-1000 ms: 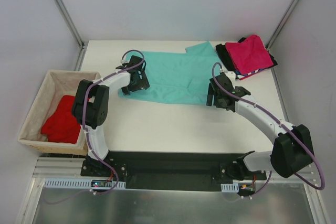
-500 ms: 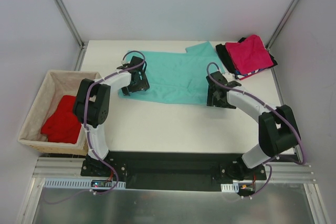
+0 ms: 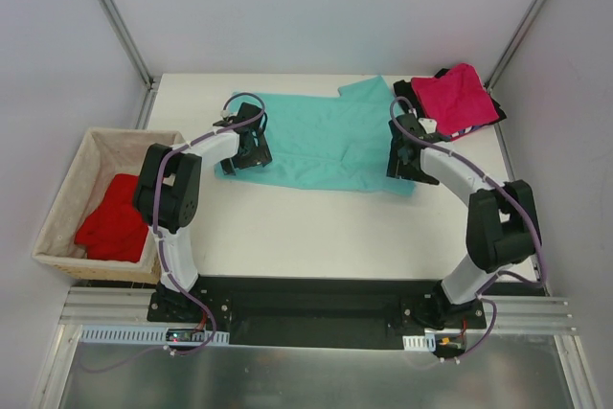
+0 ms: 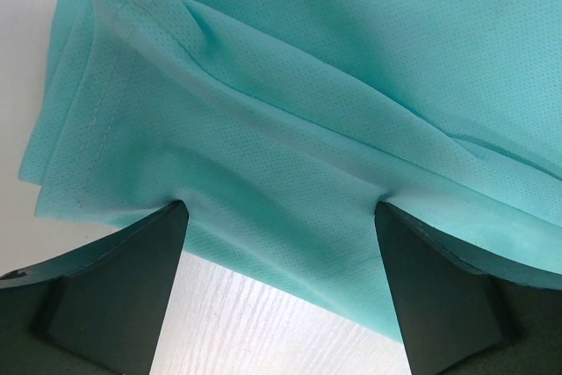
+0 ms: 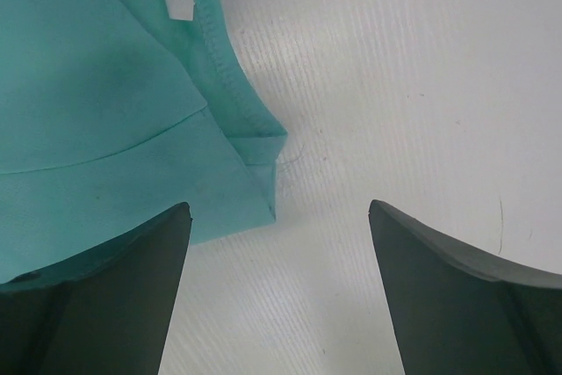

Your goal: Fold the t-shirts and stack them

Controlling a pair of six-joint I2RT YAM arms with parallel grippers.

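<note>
From above, the teal t-shirt (image 3: 326, 141) lies spread toward the table's (image 3: 287, 227) twelve o'clock, with the left hand (image 3: 251, 152) at its nine o'clock edge and the right hand (image 3: 402, 155) at three. In the left wrist view, the fingers gape wide over wrinkled cloth. In the right wrist view, the fingers stand apart, with the shirt's hem corner at eleven o'clock.

Spread jaws straddle teal t-shirt (image 5: 105, 103) corner on table (image 5: 395, 85).

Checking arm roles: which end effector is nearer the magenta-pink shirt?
Right. The right end effector is just near-left of the magenta-pink shirt; the left end effector is across the teal shirt, at its left edge.
</note>
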